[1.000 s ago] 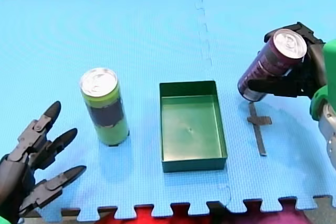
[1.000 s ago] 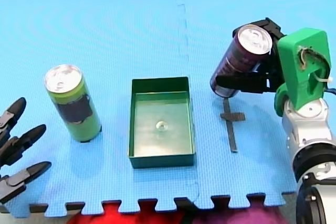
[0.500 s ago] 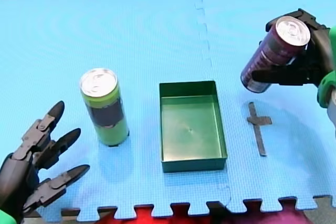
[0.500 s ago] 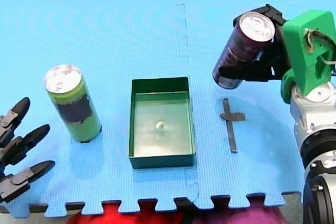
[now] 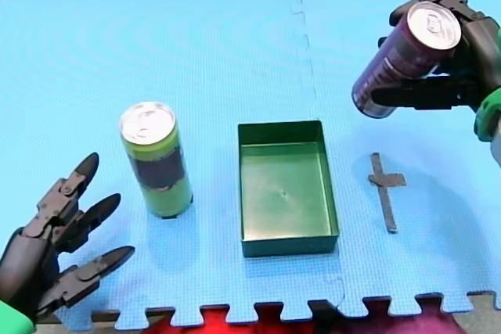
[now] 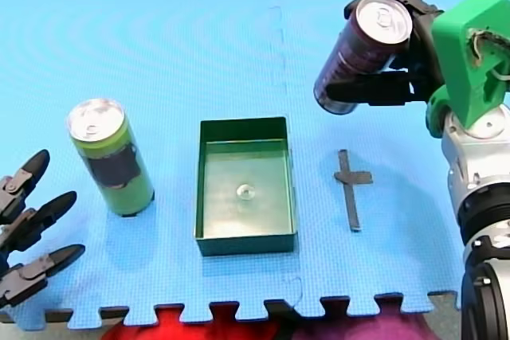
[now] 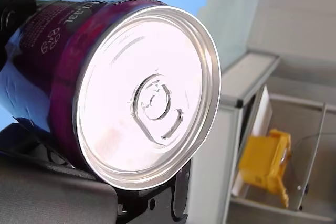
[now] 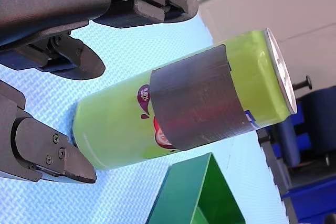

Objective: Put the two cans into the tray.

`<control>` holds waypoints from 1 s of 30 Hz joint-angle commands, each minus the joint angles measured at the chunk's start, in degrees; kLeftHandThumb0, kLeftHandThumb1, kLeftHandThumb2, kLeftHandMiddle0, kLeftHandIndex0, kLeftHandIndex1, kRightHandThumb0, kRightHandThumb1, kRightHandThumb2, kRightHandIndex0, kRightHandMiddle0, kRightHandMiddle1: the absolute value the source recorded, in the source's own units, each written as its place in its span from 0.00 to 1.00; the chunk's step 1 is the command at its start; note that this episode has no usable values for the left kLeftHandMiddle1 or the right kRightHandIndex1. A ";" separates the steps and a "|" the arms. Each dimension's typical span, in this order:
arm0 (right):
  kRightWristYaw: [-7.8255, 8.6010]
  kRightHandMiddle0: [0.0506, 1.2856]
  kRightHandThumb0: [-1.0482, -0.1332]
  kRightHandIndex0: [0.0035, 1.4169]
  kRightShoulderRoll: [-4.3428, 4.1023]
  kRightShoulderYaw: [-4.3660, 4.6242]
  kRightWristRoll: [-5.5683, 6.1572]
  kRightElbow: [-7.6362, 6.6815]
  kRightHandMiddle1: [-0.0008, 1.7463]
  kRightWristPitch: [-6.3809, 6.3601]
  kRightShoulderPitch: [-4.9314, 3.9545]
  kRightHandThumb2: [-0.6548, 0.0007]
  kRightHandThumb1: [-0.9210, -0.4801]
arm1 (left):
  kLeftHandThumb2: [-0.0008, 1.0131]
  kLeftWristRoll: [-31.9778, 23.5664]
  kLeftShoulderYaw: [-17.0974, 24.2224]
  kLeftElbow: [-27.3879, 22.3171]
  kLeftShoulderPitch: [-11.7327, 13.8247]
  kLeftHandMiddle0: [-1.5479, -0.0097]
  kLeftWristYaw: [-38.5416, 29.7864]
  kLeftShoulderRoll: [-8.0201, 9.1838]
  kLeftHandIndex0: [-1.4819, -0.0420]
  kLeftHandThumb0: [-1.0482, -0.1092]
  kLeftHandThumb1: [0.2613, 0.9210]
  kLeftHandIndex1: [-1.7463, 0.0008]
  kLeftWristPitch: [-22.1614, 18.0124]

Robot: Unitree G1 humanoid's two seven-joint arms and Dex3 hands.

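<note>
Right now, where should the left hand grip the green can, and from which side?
Around the mid-body, at the dark band, coming from the robot's left. The green can stands upright on the mat; the open left hand is on that side and the tray stands apart on the other. The right hand holds the purple can aloft.

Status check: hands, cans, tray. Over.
Right hand shut on purple can, tilted, airborne right of green tray. Left hand open near-left, short of upright green can. No can in tray. Tape cross flat on mat.
</note>
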 commanded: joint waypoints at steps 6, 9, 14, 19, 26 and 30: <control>0.11 0.42 0.80 0.68 0.96 0.92 0.43 -2.17 1.00 -1.09 0.39 1.00 0.28 | 0.00 0.01 -0.01 1.01 -0.52 0.68 0.34 0.26 0.86 0.00 0.89 1.00 0.20; 0.03 0.41 0.79 0.68 1.56 1.32 0.33 -2.41 1.00 -1.43 0.48 1.00 0.28 | 0.00 0.02 -0.01 1.15 -0.61 0.68 0.31 0.35 0.86 0.00 0.88 1.00 0.42; -0.23 0.42 0.79 0.68 3.24 2.38 -0.03 -3.09 1.00 -2.43 0.88 1.00 0.28 | 0.00 -0.08 0.01 1.93 -0.97 0.69 0.31 0.20 0.86 0.00 0.88 1.00 0.26; -1.21 0.42 0.78 0.67 4.71 3.34 -0.52 -3.56 1.00 -2.64 1.21 1.00 0.29 | 0.00 -0.04 -0.04 2.44 -1.19 0.69 0.39 0.02 0.86 0.00 0.87 1.00 0.10; -0.36 0.42 0.77 0.67 5.47 4.57 -1.29 -2.21 1.00 -3.27 0.68 1.00 0.30 | 0.00 -0.29 -0.18 2.15 -1.15 0.69 0.14 -0.25 0.86 0.00 0.87 1.00 0.40; -0.30 0.42 0.77 0.66 7.14 4.30 -0.69 -1.60 1.00 -3.38 0.59 1.00 0.31 | 0.00 -0.45 -0.22 2.04 -1.12 0.69 0.07 -0.38 0.86 0.00 0.87 1.00 0.42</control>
